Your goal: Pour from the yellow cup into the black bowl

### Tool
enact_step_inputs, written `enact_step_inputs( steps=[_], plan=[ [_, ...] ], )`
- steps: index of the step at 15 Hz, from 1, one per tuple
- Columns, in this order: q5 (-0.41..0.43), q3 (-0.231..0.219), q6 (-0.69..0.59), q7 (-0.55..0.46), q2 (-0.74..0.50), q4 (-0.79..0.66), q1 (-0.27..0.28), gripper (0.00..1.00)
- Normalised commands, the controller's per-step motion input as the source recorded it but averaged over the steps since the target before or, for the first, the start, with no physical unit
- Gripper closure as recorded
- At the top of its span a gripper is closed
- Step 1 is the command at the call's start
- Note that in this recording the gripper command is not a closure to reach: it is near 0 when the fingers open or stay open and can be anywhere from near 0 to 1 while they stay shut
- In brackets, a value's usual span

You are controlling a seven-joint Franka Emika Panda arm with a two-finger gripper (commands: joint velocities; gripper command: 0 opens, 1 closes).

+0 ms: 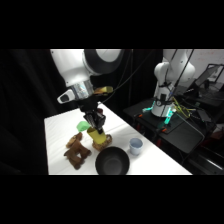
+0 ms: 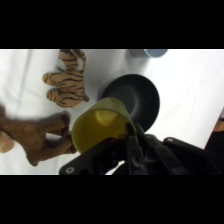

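Note:
My gripper (image 1: 96, 131) is shut on the yellow cup (image 1: 99, 138), holding it well above the table beside the black bowl (image 1: 112, 161). In the wrist view the yellow cup (image 2: 100, 129) is tilted with its open mouth facing the camera. The black bowl (image 2: 134, 98) lies just beyond the cup's rim, wide and glossy. The gripper's black linkage (image 2: 137, 152) grips the cup from the lower right.
A pale blue-white cup (image 1: 135, 146) stands right of the bowl and shows as a rim (image 2: 149, 52) in the wrist view. A brown plush toy (image 1: 77, 151) and a striped tiger toy (image 2: 66, 80) lie left. A green thing (image 1: 82, 125) sits behind the gripper.

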Motion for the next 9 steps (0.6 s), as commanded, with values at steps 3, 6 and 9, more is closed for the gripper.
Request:
enact_step_inputs(
  steps=[3,6,9],
  plan=[
    [-0.067,-0.122,0.87,0.16,-0.68,-0.99,-0.073,0.18],
    [-0.261,-0.141,0.84,0.34,-0.61,-0.91,-0.01,0.18],
    [-0.596,-0.163,0.62,0.64,-0.43,-0.68,0.054,0.18]
  ],
)
